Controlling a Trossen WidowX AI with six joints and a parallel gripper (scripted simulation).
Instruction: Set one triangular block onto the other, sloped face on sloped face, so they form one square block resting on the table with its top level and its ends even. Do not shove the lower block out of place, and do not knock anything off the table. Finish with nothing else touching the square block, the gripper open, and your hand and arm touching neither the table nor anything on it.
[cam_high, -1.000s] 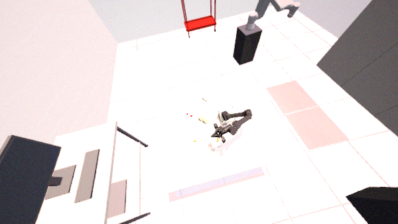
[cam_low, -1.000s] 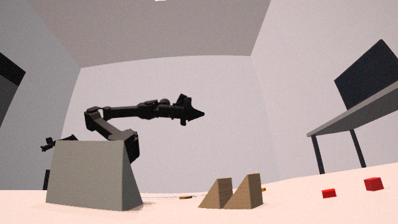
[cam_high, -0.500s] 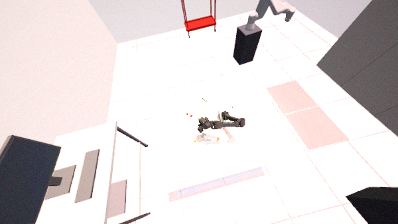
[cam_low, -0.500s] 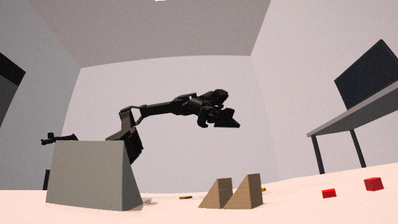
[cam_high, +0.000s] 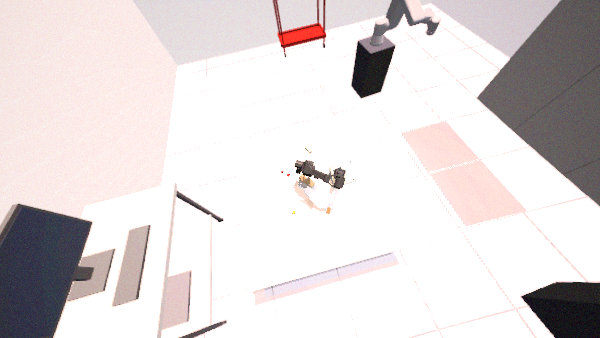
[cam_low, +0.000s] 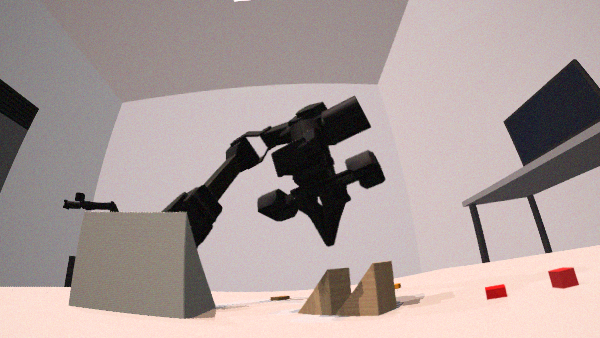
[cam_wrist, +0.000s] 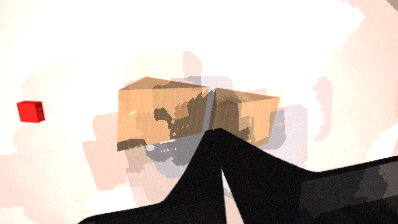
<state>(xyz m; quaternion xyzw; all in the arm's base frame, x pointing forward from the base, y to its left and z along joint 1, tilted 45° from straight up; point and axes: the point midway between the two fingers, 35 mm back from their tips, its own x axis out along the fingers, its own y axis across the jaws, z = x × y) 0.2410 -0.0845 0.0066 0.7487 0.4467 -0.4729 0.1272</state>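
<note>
Two wooden triangular blocks stand side by side on the table. The block nearer the red cubes (cam_low: 385, 290) (cam_wrist: 137, 110) and the other block (cam_low: 339, 287) (cam_wrist: 259, 117) both have their slopes facing the same way in the exterior view. The wrist view shows a narrow gap between them. Neither block lies on the other. My gripper (cam_low: 328, 244) (cam_wrist: 214, 136) is shut and empty, pointing down above the blocks with clear air below its tips. In the wrist view the fingers hide part of the blocks' near side. In the top view the blocks are small and partly hidden.
Two red cubes (cam_low: 495, 291) (cam_low: 563, 277) lie beyond the blocks at the right; one red cube (cam_wrist: 30, 111) shows at the wrist view's left. A small orange piece (cam_low: 398, 286) shows behind the blocks. A flat brown piece (cam_low: 280, 298) lies left. A large grey box (cam_low: 130, 265) stands farther left.
</note>
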